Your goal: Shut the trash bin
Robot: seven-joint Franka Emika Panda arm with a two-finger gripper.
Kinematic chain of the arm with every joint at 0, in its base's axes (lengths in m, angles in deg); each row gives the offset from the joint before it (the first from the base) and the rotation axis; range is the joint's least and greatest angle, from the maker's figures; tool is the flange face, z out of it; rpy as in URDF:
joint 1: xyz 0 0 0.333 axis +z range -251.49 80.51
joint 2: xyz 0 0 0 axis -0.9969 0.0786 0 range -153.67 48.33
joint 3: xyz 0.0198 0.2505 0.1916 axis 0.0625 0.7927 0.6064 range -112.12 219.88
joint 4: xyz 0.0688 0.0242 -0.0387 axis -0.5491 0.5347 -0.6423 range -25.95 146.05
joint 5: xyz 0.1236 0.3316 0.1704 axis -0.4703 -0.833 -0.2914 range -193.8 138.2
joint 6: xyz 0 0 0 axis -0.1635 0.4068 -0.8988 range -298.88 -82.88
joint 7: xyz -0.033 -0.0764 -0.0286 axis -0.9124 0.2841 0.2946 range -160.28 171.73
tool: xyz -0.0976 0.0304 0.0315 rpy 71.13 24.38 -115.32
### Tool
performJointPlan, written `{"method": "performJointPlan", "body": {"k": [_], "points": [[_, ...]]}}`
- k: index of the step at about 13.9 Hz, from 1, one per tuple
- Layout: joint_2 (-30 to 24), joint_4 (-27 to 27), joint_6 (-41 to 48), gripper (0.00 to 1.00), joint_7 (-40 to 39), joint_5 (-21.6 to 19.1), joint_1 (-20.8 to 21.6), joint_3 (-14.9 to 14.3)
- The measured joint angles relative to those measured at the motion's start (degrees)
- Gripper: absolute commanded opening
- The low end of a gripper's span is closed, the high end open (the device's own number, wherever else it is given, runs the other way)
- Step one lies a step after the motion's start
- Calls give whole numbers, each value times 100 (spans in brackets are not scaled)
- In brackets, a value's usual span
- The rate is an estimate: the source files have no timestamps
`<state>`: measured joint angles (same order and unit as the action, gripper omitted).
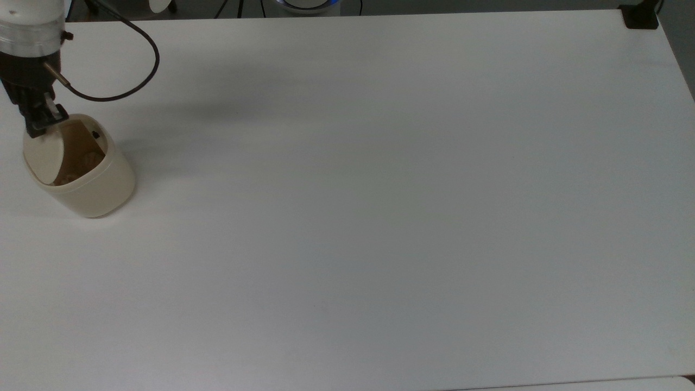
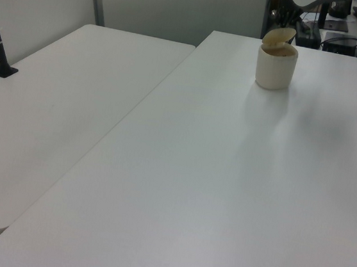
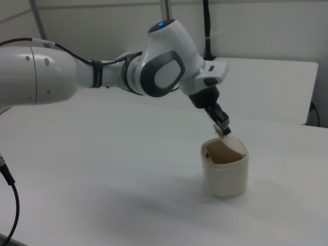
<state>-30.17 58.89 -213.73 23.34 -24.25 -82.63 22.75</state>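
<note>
right view shows the small cream-beige plastic trash bin standing on the white worktop, directly under the jaws, which touch its thin flat hinged lid from above. the jaws are pressed together. the lid hangs tilted, half down over the opening. the bin looks light and stiff, its plastic smooth, so i'd guess it could skid or tip under a sideways shove. better to press straight down on the lid's free edge, away from the hinge, gently until the small black latch catches.
</note>
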Motion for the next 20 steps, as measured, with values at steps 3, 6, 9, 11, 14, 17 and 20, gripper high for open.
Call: {"method": "performJointPlan", "body": {"k": [3, 6, 9, 11, 14, 17, 20], "points": [[29, 280, 23, 0, -124, 0, 20, 95], [80, 441, 22, 0, -146, 1, 33, 164], [78, 449, 21, 0, -170, 6, 31, 164], [78, 451, 20, 0, -171, 7, 31, 164], [73, 485, -45, 0, -173, 7, 31, 164], [62, 533, -214, 0, -173, 7, 32, 164], [-127, 507, -254, 3, -173, 6, 40, 167]]}}
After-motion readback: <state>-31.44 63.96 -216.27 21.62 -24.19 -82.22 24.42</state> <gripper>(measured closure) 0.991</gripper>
